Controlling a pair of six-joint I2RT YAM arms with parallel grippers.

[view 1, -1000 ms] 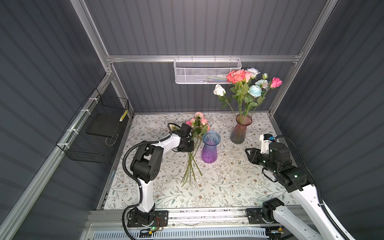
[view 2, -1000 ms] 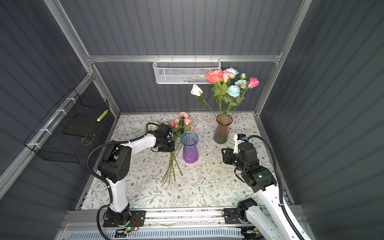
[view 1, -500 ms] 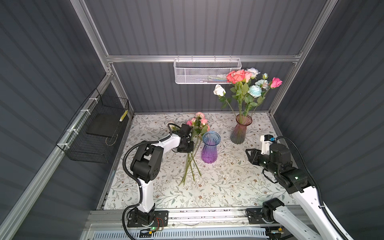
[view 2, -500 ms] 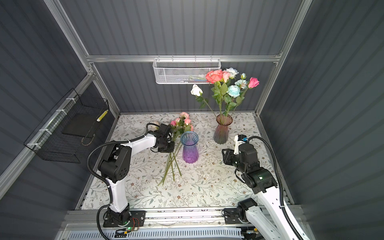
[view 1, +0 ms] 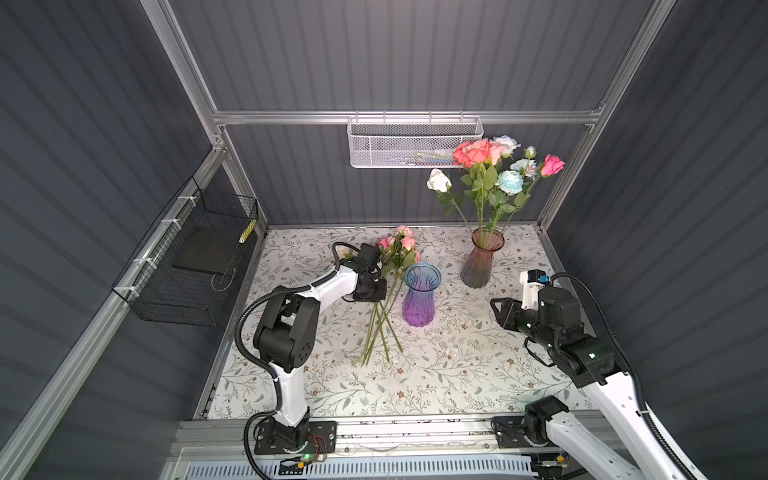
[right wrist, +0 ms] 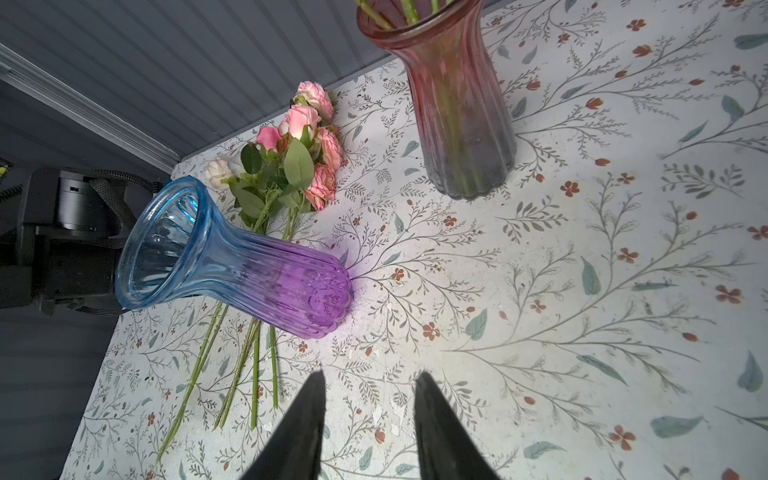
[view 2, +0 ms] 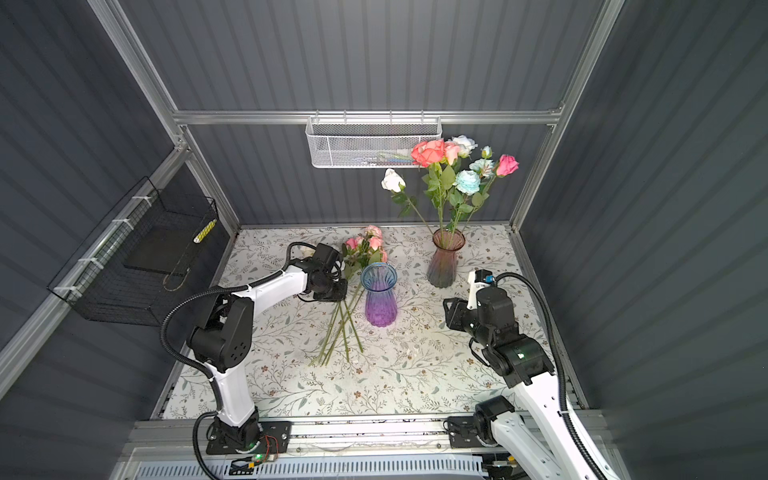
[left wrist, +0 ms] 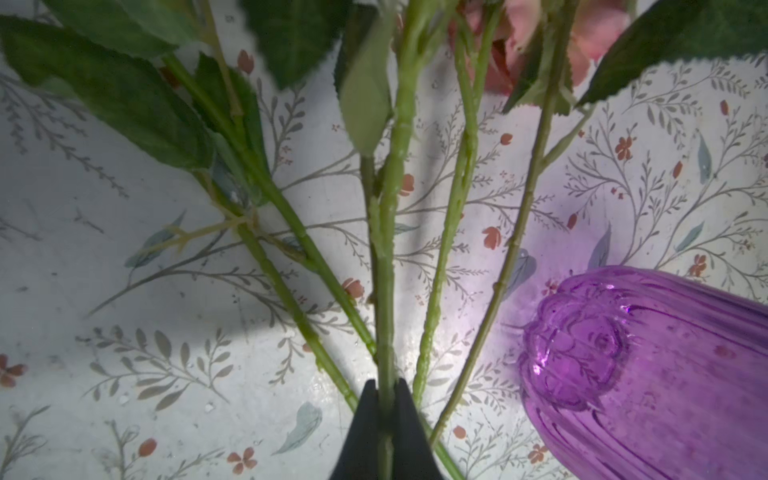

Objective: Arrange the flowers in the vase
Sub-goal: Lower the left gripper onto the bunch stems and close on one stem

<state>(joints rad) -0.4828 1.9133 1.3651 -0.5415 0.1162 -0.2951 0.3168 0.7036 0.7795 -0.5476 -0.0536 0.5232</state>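
Observation:
A bunch of loose flowers (view 1: 400, 246) (view 2: 366, 245) with pink blooms lies on the floral table, its green stems (view 1: 380, 328) fanning toward the front. My left gripper (view 1: 384, 286) (left wrist: 385, 384) is shut on one green stem (left wrist: 388, 232) in the middle of the bunch. Just right of the bunch stands a blue-and-purple vase (view 1: 419, 299) (right wrist: 232, 266), with nothing in it. A pink vase (view 1: 482, 257) (right wrist: 457, 104) at the back right holds several flowers (view 1: 490, 166). My right gripper (view 1: 494, 305) (right wrist: 369, 378) hangs open over bare table, right of the blue vase.
A white mesh basket (view 1: 415, 141) hangs on the back rail. A black wire basket (view 1: 187, 266) is fixed to the left wall. The table (view 1: 436, 374) is walled in by grey panels, with an aluminium rail along the front.
My left gripper has closed on a stem in the bunch, and the stems' lower ends have swung slightly left. The right arm has barely moved.

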